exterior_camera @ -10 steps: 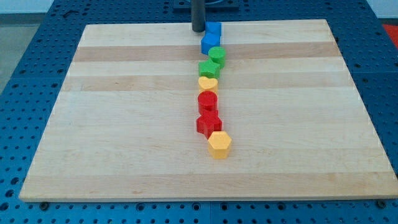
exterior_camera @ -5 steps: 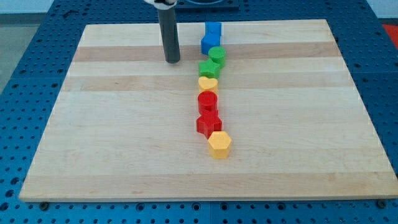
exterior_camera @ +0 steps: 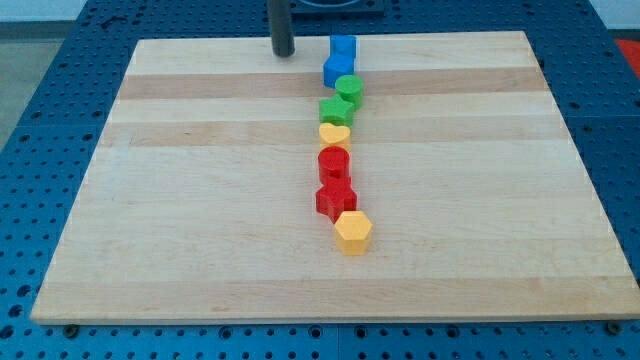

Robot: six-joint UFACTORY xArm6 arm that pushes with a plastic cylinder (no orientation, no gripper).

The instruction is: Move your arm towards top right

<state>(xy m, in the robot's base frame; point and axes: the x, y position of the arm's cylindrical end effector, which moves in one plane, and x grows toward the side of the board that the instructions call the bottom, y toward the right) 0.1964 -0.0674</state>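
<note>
My tip (exterior_camera: 284, 52) rests near the board's top edge, left of the top blue block (exterior_camera: 343, 46) and apart from it. A column of blocks runs down the board's middle: a second blue block (exterior_camera: 338, 70), a green cylinder (exterior_camera: 349, 89), a green star-shaped block (exterior_camera: 336, 109), a yellow heart-shaped block (exterior_camera: 334, 134), a red cylinder (exterior_camera: 333, 161), a red star-shaped block (exterior_camera: 335, 199) and a yellow hexagonal block (exterior_camera: 353, 231). The tip touches none of them.
The wooden board (exterior_camera: 180, 220) lies on a blue perforated table (exterior_camera: 40, 120). The rod runs up out of the view's top edge.
The tip first went from beside the top blue block down and left, then came back up and slightly right to the board's top edge. No block has moved.
</note>
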